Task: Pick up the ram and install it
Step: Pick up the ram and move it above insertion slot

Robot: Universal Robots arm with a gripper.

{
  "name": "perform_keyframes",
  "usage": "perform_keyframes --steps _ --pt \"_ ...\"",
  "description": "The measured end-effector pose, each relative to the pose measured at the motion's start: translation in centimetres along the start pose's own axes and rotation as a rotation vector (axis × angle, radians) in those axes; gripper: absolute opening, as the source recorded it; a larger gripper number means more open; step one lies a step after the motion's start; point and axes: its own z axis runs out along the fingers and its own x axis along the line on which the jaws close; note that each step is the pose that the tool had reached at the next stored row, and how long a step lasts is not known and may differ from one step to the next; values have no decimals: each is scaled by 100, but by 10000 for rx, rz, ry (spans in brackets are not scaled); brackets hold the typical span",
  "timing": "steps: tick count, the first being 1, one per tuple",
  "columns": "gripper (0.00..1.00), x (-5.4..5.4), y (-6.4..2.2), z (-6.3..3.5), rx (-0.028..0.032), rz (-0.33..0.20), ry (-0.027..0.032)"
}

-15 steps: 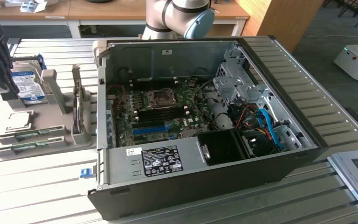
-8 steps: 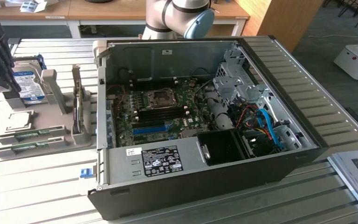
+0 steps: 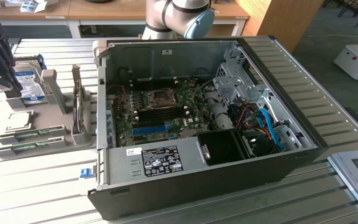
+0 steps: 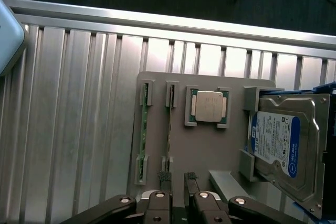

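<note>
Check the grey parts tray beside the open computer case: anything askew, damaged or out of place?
Nothing stands out. On the tray, both ram sticks sit straight on edge, the processor lies flat and square, and the hard drive stands on edge.

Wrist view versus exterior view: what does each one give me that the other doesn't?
Wrist view: the end effector, open and empty, over the grey holder. Exterior view: the open computer case, its motherboard and blue slot. Both: the grey holder carrying two ram sticks, the CPU and the hard drive.
</note>
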Motion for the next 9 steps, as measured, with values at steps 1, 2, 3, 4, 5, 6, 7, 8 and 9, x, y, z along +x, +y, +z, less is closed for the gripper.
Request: perform_keyframes --steps 1,2,3,4,5,6,7,8,9 --pt "24 0 0 0 0 0 0" --pt "24 0 0 0 0 0 0" --pt "24 0 0 0 0 0 0" --pt "24 0 0 3 0 0 0" --pt "24 0 1 10 3 0 -1" --pt "24 1 0 18 6 0 0" --pt "24 1 0 26 8 -1 1" --pt "24 1 0 35 10 -1 1" --pt "24 1 0 45 11 -1 1"
